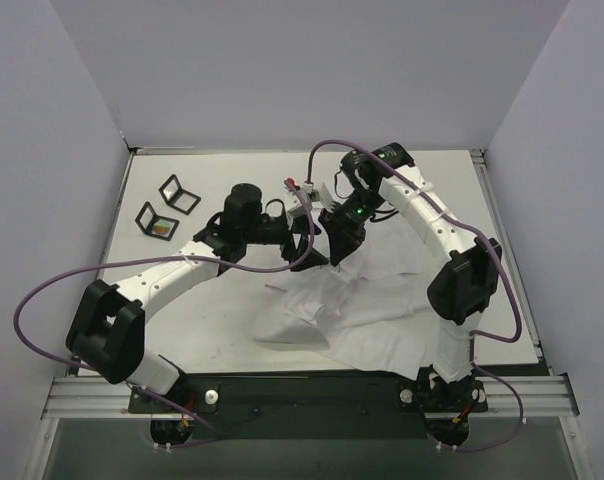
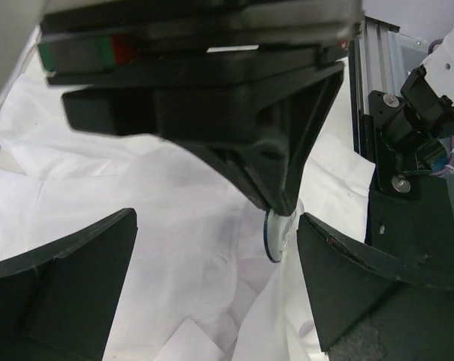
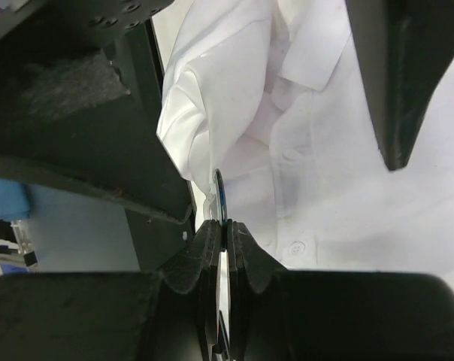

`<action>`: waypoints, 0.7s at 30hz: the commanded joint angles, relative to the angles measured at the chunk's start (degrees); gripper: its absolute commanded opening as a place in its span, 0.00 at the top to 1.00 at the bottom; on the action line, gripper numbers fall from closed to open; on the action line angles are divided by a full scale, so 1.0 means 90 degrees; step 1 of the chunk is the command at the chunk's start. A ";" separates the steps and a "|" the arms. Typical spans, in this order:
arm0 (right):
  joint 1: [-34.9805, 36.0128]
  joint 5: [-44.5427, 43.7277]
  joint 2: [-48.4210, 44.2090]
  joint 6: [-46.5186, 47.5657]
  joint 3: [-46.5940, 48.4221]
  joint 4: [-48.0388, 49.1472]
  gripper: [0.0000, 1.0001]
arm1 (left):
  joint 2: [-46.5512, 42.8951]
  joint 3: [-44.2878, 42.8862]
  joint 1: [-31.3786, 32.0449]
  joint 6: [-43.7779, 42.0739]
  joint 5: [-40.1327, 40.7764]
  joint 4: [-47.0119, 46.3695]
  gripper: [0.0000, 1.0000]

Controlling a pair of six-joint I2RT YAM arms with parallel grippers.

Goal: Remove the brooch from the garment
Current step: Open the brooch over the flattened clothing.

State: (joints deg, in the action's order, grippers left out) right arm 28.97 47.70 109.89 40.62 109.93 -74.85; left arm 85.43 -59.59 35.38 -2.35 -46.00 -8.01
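Rookie: Brooch (image 2: 276, 236) check, where is it? In the left wrist view I only get a little round disc with a darkish face and a shiny rim.

Regular: yep, that's it. It's pinched edge-on between the tapered black tips of the right gripper (image 3: 222, 226), which are squeezed tight on it. In the right wrist view it's just a thin sliver poking out at twelve o'clock.

Rookie: and the garment (image 1: 372, 320)?

Regular: thin white cloth, crumpled in soft folds on the table (image 1: 217, 335), running from the middle out toward four o'clock in the top view. Up close you can see a flat collar and a small round button (image 3: 295, 247). A bunched ridge of fabric sits right beside the disc at eleven o'clock. Can't tell if the pin is through the cloth.

Rookie: left gripper (image 2: 216, 226)?

Regular: spread wide, gripping nothing. Its chunky matte wedge fingers (image 2: 69, 278) sit at nine and three o'clock of the brooch, and the three o'clock one is just beside it.

Rookie: what's at ten o'clock on the table?

Regular: a square black-framed box (image 1: 180, 194) and its twin (image 1: 157, 221), well apart from the cloth. The twin has something orange-brown inside.
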 commanded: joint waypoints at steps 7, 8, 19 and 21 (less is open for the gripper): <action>-0.0016 -0.0173 -0.0354 -0.0275 0.0569 -0.0404 1.00 | -0.0088 0.0147 -0.0571 0.0924 -0.1148 -0.1112 0.03; -0.0016 -0.0154 -0.0335 -0.0266 0.0559 -0.0404 1.00 | -0.0068 0.0137 -0.0552 0.0983 -0.1255 -0.1151 0.03; -0.0026 -0.0046 -0.0266 -0.0314 0.0520 -0.0336 1.00 | 0.0156 -0.0009 -0.0308 0.0847 -0.1520 -0.0868 0.03; -0.0026 -0.0027 -0.0305 -0.0305 0.0491 -0.0346 1.00 | 0.0234 -0.0019 -0.0298 0.0847 -0.1510 -0.0868 0.03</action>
State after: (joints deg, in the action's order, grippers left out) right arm 29.19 46.06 109.65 38.33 113.06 -74.76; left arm 86.30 -57.98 32.49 6.33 -58.08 -15.79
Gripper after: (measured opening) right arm 0.050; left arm 0.972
